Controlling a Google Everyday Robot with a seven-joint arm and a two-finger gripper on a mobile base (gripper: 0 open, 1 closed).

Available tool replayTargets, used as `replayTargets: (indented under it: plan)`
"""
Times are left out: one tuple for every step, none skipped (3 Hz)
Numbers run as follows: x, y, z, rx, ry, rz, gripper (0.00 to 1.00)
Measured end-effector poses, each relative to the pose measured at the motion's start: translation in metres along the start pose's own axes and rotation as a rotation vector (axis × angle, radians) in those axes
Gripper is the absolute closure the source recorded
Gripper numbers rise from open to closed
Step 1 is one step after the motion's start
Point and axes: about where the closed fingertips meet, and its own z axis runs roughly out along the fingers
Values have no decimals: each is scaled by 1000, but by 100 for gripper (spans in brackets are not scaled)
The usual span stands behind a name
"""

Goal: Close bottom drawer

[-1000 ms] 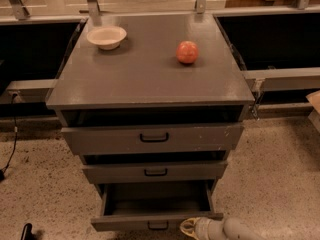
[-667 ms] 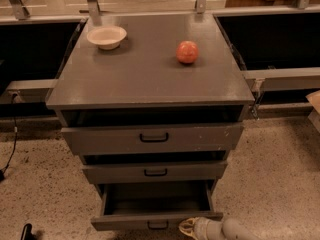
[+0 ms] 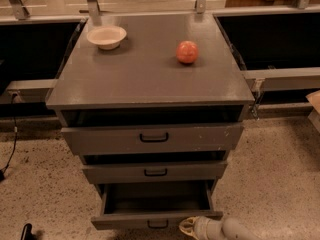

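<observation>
Only the gripper has changed over the last second, starting to open. The grey-brown painted wooden bottom drawer stands as far out as it did, its deep box open beneath the two upper drawers. The cream-tipped gripper sits where it was, low at the right end of that drawer's front panel, to the right of the small black loop handle. The gripper is partly open and still opening; you cannot tell whether it touches the panel. Treat the push as not yet begun: the full closing travel appears to remain.
</observation>
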Motion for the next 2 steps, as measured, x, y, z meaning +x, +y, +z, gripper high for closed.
replayTargets:
  plan:
    - [0,0,0,0,0,0,12]
    - [0,0,0,0,0,0,0]
